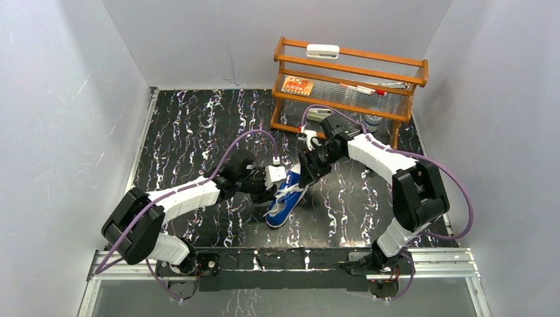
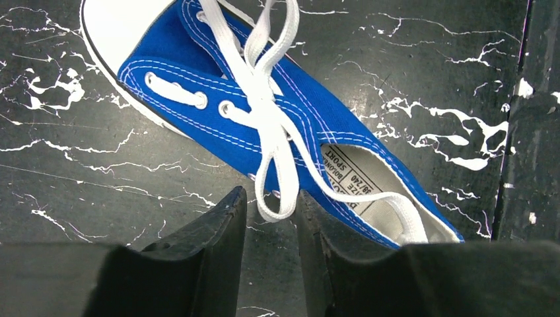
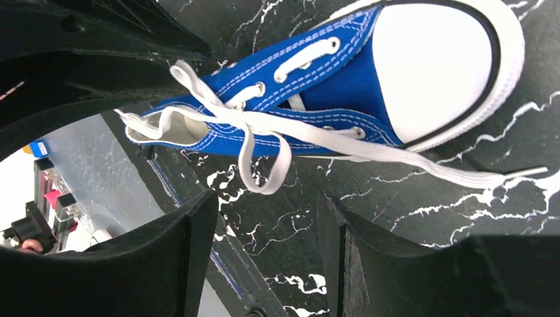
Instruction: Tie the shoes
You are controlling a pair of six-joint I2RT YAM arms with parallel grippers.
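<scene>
A small blue sneaker [image 1: 285, 201] with a white toe cap lies on the black marbled table between the two arms; it also shows in the left wrist view [image 2: 198, 72] and the right wrist view [image 3: 343, 79]. Its white laces [image 2: 264, 112] cross over the tongue. One lace loop [image 2: 277, 198] hangs down just at the tips of my open left gripper [image 2: 271, 201]; the jaws do not pinch it. In the right wrist view another loop [image 3: 264, 168] hangs just ahead of my open, empty right gripper [image 3: 267, 205]. A free lace end [image 3: 489, 177] trails on the table.
A wooden rack [image 1: 350, 82] with a white box, a card and pens stands at the back right. Grey walls close the table on the left, back and right. A metal rail [image 1: 290, 261] runs along the near edge.
</scene>
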